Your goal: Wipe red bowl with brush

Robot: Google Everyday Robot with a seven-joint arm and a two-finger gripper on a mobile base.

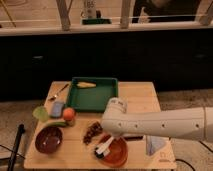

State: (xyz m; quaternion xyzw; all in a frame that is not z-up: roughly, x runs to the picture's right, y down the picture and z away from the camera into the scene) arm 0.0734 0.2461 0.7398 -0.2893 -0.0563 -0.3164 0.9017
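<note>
The red bowl (116,154) sits near the table's front edge, right of centre. The brush (104,148) lies tilted over the bowl's left rim, with its white handle pointing up-right and its dark bristles low at the rim. My gripper (111,140) is just above the bowl's back edge, at the end of the white arm (150,122) that reaches in from the right. It is shut on the brush handle. The arm hides most of the gripper and the back of the bowl.
A dark maroon bowl (48,139) sits at the front left. A dark grape cluster (91,132) lies just left of the red bowl. A green tray (95,97) holds a yellow item behind the arm. An orange fruit (69,114), a blue sponge (57,108), a spoon (59,92) and a pale packet (155,145) are also on the table.
</note>
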